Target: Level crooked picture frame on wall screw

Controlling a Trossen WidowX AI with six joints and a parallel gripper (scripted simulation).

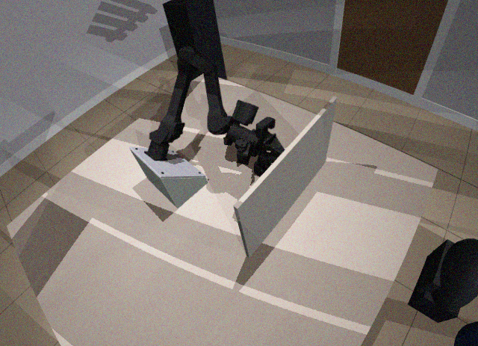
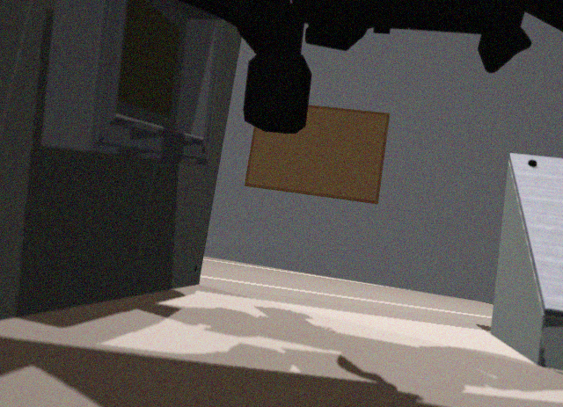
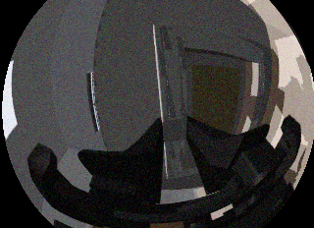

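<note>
The picture frame (image 2: 76, 84) (image 3: 169, 85) hangs on the front of the upright grey panel, with a pale border around a dark olive picture. In the top view the panel hides it. My gripper (image 3: 172, 121) is shut on the frame's top bar, one black finger on each side. In the exterior view the black arm crosses the top and the hold itself is not clear. The screw and the notched strip are hidden. Strong shadows and the slanted views leave the frame's tilt unclear.
The upright panel (image 1: 285, 187) stands on the pale table top, its back to the top view. The arm's base sits on a sloped pale block (image 1: 177, 168) (image 2: 547, 239). A brown board (image 2: 340, 162) is on the far wall. A dark rounded object (image 1: 444, 280) is at the right.
</note>
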